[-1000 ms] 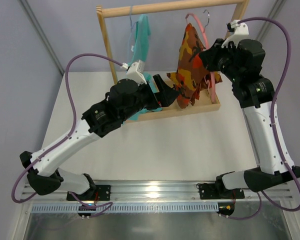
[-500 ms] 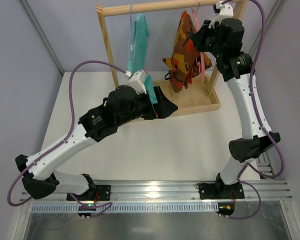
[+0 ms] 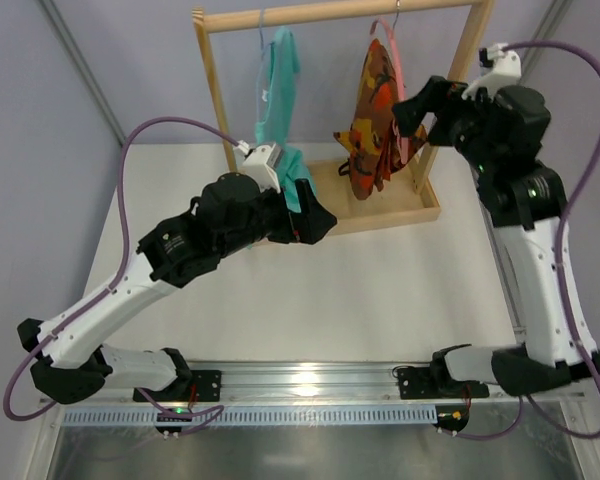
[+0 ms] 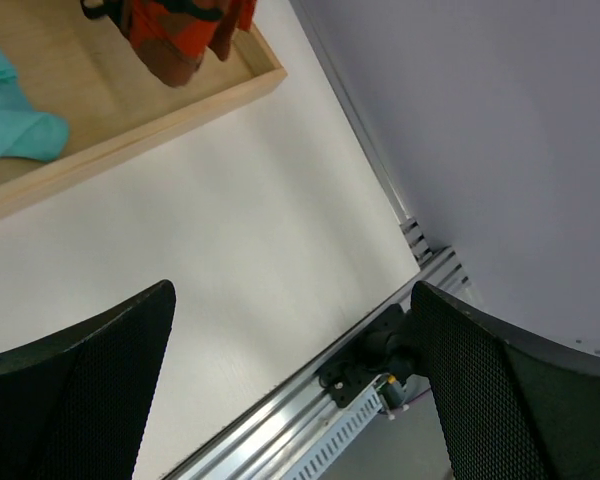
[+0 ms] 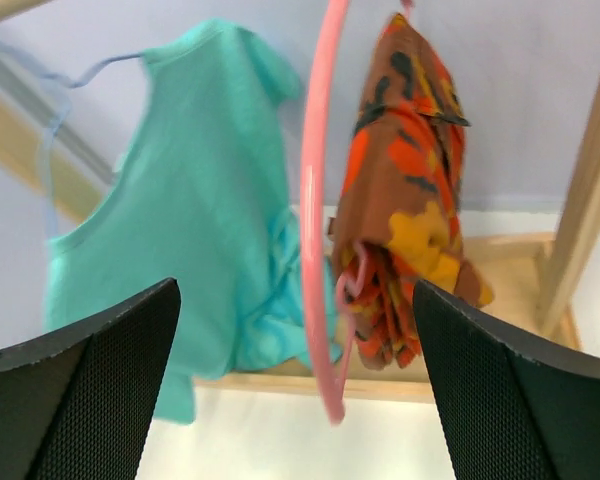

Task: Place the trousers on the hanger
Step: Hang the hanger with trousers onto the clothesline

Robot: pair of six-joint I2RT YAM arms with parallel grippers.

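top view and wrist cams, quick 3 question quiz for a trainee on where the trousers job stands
1. True or false: the trousers hang on the pink hanger from the wooden rack.
2. The right gripper is: A) shut on the hanger B) open, gripping nothing C) out of view.
3. What hangs left of the trousers in the top view?
Key: 1 true; 2 B; 3 the teal garment.
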